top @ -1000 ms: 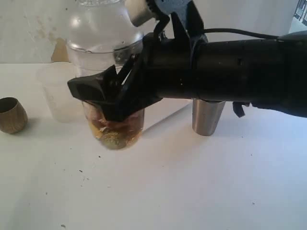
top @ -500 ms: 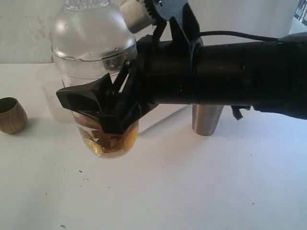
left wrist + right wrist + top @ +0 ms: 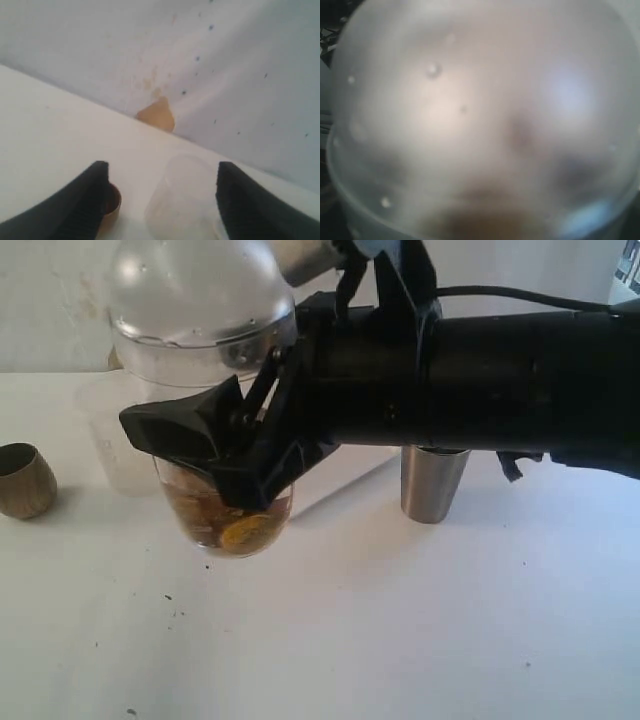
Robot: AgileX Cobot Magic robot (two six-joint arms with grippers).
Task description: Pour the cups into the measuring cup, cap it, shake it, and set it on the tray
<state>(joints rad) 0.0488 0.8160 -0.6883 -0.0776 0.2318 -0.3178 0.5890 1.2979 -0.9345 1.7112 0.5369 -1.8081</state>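
Exterior view: The right arm reaches across from the right. Its right hand is pinching the measuring cup about its middle and holding it clear of the white bench. The clear dome cap sits on top, and amber liquid with a round yellow slice lies at the bottom. A frosted cup stands just behind, the wooden cup is at the far left, and the steel tumbler is behind the arm. No tray is in view.

Left wrist view: The left hand has its fingers spread, gripping nothing. Beyond them are the frosted cup and the wooden cup.

Right wrist view: The blurred dome cap fills the picture, and the hand itself cannot be seen.

This looks like the shaking step. To do it well, keep the squeeze firm below the cap's rim, use short strokes, and stay clear of the frosted cup and tumbler.

Compared with half a second ago, the measuring cup sits a little higher and leans differently. The liquid has resettled, and the slice now shows near the base.
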